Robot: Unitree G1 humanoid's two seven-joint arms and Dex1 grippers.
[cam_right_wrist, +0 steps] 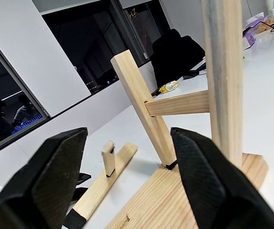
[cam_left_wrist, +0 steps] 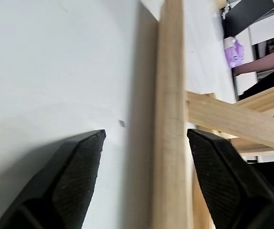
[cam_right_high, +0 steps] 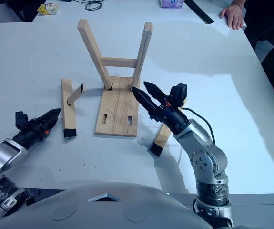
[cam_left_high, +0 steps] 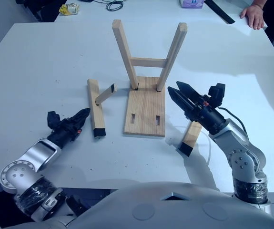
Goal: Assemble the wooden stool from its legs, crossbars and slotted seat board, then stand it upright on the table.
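Where slotted, bd [cam_left_high: 145, 114] holds 2 legs [cam_left_high: 125, 52].

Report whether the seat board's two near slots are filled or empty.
Empty: both near slots show as bare holes in the seat board; the far two hold upright legs.

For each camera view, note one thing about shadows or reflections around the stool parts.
Left eye view: a broad soft shadow crosses the table at far right. Left wrist view: a dark shadow runs along the loose leg. Right wrist view: dark windows carry faint reflections.
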